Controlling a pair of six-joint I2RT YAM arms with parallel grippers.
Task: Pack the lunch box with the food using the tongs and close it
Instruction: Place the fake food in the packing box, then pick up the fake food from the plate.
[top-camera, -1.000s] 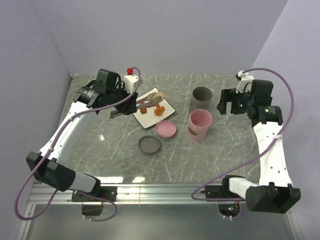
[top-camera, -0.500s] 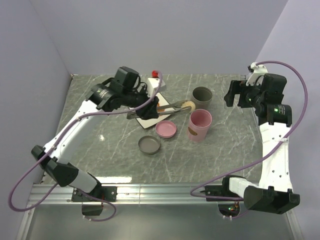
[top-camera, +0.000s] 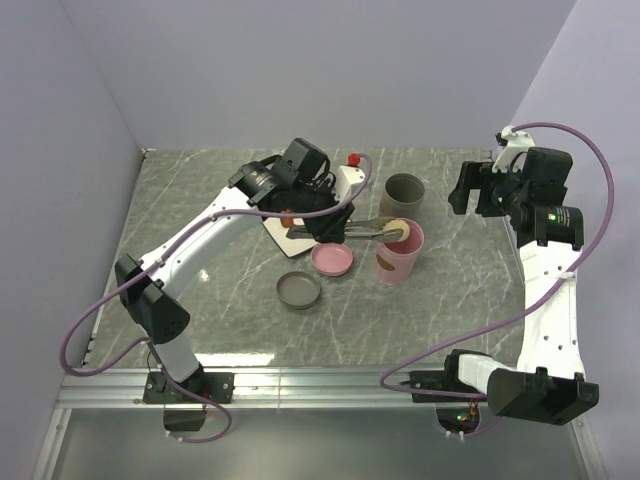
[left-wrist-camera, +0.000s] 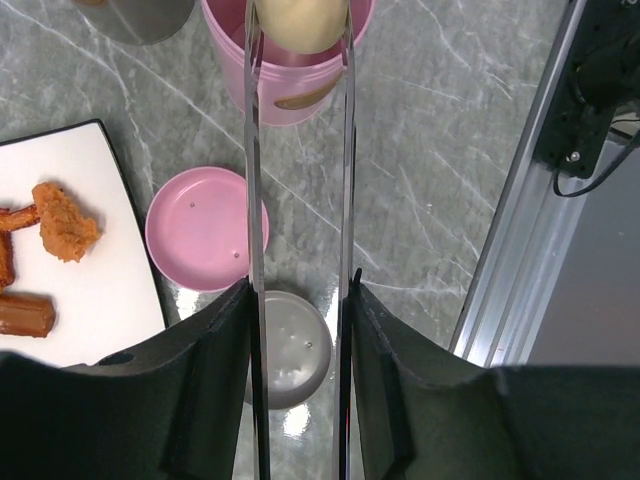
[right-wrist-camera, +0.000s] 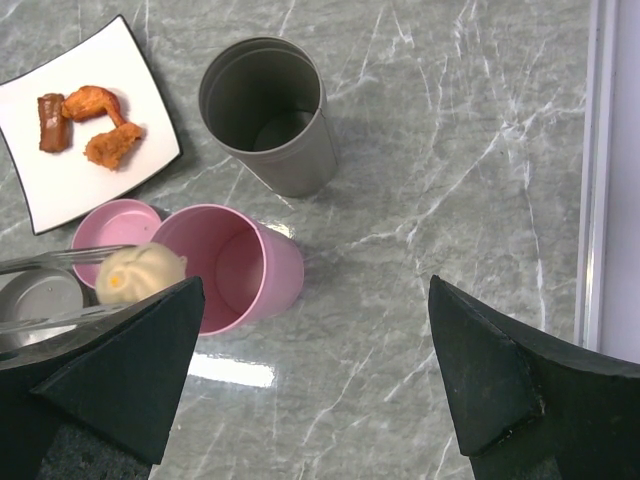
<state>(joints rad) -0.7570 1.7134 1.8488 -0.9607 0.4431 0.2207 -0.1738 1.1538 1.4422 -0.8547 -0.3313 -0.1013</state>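
My left gripper (left-wrist-camera: 300, 290) is shut on the silvery tongs (left-wrist-camera: 254, 200), one arm against each finger. The tongs' tips (top-camera: 365, 228) pinch a pale beige ball (left-wrist-camera: 298, 22) just over the left rim of the open pink lunch box cup (top-camera: 400, 255). In the right wrist view the ball (right-wrist-camera: 140, 272) hangs at the rim of the pink cup (right-wrist-camera: 235, 265). A sausage (right-wrist-camera: 50, 122), a curved orange piece (right-wrist-camera: 95, 100) and a nugget (right-wrist-camera: 113, 145) lie on the white plate (right-wrist-camera: 60, 180). My right gripper (top-camera: 470, 190) hovers open, high to the right of the cups.
A grey cup (top-camera: 404, 195) stands open just behind the pink one. A pink lid (top-camera: 331, 259) and a grey lid (top-camera: 299, 290) lie flat in front of the plate. The aluminium rail (left-wrist-camera: 530, 240) runs along the table's near edge.
My left arm has swung right from the plate, carrying the ball in the tongs to the pink cup's rim. The right gripper rose slightly, then stayed still.
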